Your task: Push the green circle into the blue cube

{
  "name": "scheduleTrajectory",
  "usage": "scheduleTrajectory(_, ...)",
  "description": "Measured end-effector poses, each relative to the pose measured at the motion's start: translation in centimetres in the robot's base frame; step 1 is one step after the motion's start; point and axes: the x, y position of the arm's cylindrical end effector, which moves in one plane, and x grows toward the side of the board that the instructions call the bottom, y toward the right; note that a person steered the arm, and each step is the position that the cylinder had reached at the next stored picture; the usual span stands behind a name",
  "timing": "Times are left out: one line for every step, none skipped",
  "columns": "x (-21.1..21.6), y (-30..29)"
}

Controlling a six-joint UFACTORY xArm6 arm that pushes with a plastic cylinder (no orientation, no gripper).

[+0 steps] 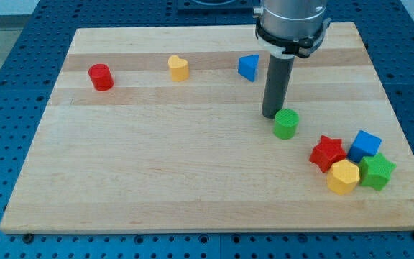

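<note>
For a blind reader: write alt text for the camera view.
My tip rests just above-left of the green circle on a wooden board. The blue cube sits lower right among a red star, yellow block and green star.

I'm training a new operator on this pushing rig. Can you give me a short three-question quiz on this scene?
1. True or false: my tip is at the upper left of the green circle.
2. Which block borders the blue cube on its left? A) red star B) blue triangle C) yellow heart
3. Fill in: the block nearest the board's left edge is the red ____.

Key: 1 true; 2 A, the red star; 3 cylinder.
</note>
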Motion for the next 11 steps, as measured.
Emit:
scheduleTrajectory(-0.5, -3.3)
scheduleTrajectory(2.1, -4.3)
scheduleTrajectory(2.9, -1.2)
scheduleTrajectory(1.8, 4.9)
scheduleTrajectory(1.5, 7.6)
scheduleTrajectory(0.9, 5.6)
scheduleTrajectory(-2.6, 4.7)
scheduleTrajectory(-3.6, 6.6)
scheduleTrajectory(-1.9, 8.7)
scheduleTrajectory(0.8, 9.5)
scheduleTrajectory(2.0, 9.6)
